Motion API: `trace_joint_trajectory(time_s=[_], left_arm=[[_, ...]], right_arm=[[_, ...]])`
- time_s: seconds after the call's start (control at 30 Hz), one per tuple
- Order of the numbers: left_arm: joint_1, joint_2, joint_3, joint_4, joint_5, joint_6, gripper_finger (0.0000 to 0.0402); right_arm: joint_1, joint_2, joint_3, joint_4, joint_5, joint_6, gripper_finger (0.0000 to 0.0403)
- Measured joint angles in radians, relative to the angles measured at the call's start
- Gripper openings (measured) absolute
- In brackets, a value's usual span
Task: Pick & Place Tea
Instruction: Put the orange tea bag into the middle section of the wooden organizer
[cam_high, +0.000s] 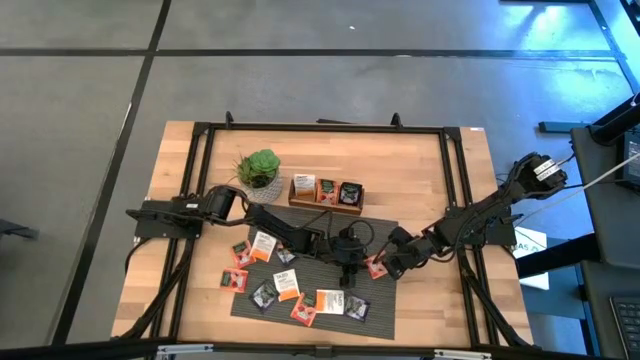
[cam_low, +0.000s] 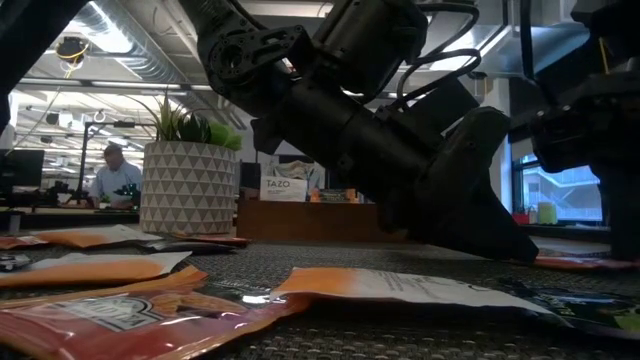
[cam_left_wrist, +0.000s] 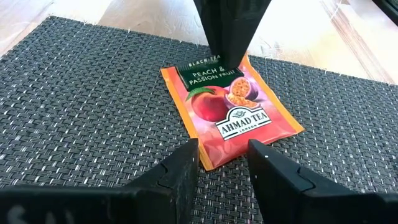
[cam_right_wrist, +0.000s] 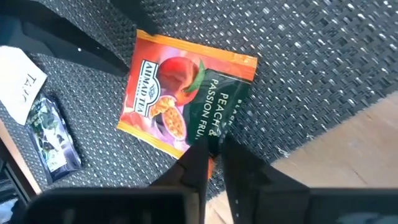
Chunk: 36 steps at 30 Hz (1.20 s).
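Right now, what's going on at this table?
Both arms are working on one orange-red Ahmad Tea sachet lying flat on the dark woven mat. The right gripper is nearly shut at the sachet's dark green end. The left gripper sits open just before the opposite edge. The sachet is not yet lifted. More sachets are scattered across the mat, and the wooden tray beside the potted plant already holds some.

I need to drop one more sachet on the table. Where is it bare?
The bare wood right of the wooden tray and behind the mat is free, as is the strip left of the plant. The mat's front left is crowded with sachets, and both claws, left and right, meet at the peach sachet.
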<state>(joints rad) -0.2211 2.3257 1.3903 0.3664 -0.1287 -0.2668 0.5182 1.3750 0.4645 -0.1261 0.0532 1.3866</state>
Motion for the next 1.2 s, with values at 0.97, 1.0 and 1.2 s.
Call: trace_joint_trajectory(time_s=[0.97, 1.0, 1.2], left_arm=[[-0.086, -0.498, -0.268, -0.16, -0.077, 0.05, 0.0136], [-0.096, -0.529, -0.305, -0.154, -0.099, 0.029, 0.0136], [-0.163, -0.694, -0.434, -0.11, -0.101, -0.061, 0.0136]], right_arm=[[-0.082, -0.103, 0.371, -0.391, 0.262, -0.594, 0.0002], [-0.105, -0.1, 0.405, -0.434, 0.268, -0.644, 0.0002], [-0.275, -0.053, 0.583, -0.518, 0.26, -0.96, 0.0002]])
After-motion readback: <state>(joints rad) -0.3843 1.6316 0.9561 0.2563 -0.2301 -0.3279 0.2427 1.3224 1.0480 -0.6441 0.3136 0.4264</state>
